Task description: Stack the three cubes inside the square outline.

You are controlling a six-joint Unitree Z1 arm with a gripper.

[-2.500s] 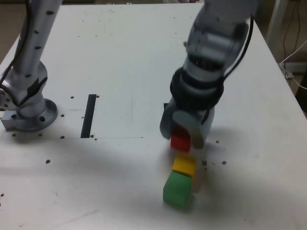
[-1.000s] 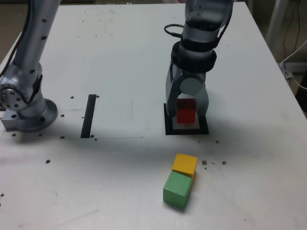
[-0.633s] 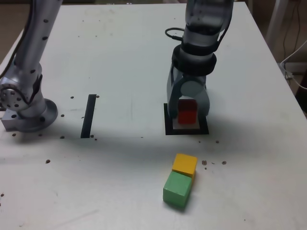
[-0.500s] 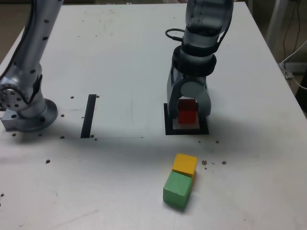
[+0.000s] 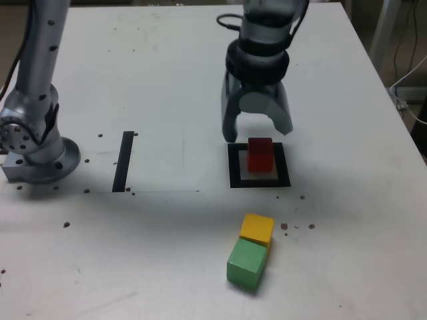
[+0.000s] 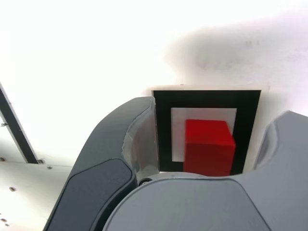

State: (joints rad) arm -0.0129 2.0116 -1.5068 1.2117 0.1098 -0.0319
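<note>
The red cube [image 5: 260,154] stands upright inside the square outline [image 5: 234,167], on its white centre. My gripper [image 5: 259,133] hangs open just above and behind it, its jaws spread wider than the cube and touching nothing. In the wrist view the red cube [image 6: 209,147] sits in the square outline [image 6: 207,98] between the two dark fingers [image 6: 139,139], apart from both. The yellow cube [image 5: 257,228] and the green cube [image 5: 245,264] lie touching each other on the table, nearer the front, the yellow one closer to the outline.
A thin black strip [image 5: 123,161] lies on the table toward the exterior view's left, beside the arm's grey base [image 5: 37,157]. Small dark specks dot the white tabletop. The table's right edge [image 5: 400,127] has cables beyond it.
The jaws have opened and let go of the red cube, which stays in the outline. The gripper has risen and drawn back from it.
</note>
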